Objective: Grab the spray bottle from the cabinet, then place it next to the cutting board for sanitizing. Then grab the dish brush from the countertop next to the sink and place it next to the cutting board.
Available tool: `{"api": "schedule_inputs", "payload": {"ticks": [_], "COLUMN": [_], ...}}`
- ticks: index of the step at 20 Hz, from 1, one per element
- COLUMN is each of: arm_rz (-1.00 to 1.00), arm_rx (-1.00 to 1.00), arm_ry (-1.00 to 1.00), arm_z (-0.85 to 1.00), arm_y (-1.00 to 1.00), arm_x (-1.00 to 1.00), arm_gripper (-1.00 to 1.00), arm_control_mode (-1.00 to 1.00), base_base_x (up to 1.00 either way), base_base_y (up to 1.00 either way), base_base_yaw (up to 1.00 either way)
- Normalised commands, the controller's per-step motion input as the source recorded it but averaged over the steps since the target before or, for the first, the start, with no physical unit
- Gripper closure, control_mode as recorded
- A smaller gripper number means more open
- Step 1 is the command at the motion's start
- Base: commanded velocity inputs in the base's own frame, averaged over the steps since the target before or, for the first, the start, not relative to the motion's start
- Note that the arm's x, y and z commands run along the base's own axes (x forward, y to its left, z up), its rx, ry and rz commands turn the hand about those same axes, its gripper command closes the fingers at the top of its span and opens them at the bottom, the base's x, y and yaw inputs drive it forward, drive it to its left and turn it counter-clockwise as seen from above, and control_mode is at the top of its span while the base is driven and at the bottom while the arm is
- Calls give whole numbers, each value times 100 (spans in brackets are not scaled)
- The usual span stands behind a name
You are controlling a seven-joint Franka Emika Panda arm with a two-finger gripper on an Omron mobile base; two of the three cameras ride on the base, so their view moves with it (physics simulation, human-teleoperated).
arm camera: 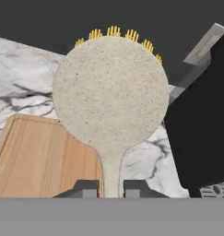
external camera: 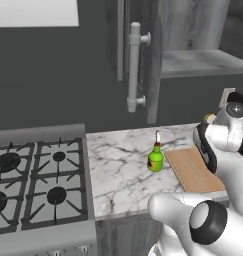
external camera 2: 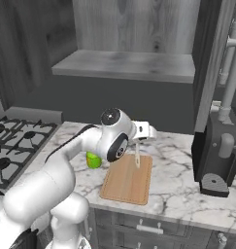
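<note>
Yellow bristles peek round the dish brush, its handle pinched in the claw and hanging over the cutting board. Spray bottle is upright on the bench, just beside the board's stove-side edge. Best move, I'd say: carry it off the wood, lower w/o tilting, release onto marble close to the board.

Both base views look forward and down from behind the arm, left and right, sharing the worktop and board. The hand view sits close above the board's edge.
</note>
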Motion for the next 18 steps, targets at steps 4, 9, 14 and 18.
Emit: {"api": "schedule_inputs", "payload": {"ticks": [4, 9, 14, 18], "arm_rz": [-2, 0, 0, 0], "arm_rx": [0, 0, 4, 3], "arm_ry": [45, 30, 14, 7], "arm_z": [-46, -53, -49, -46], "arm_y": [-68, -55, -27, -5], "arm_x": [0, 0, 0, 0], "arm_gripper": [100, 100, 100, 100], "arm_control_mode": [-100, -100, -100, -100], "base_base_x": [0, 0, 0, 0], "base_base_y": [0, 0, 0, 0], "base_base_yaw": [0, 0, 0, 0]}}
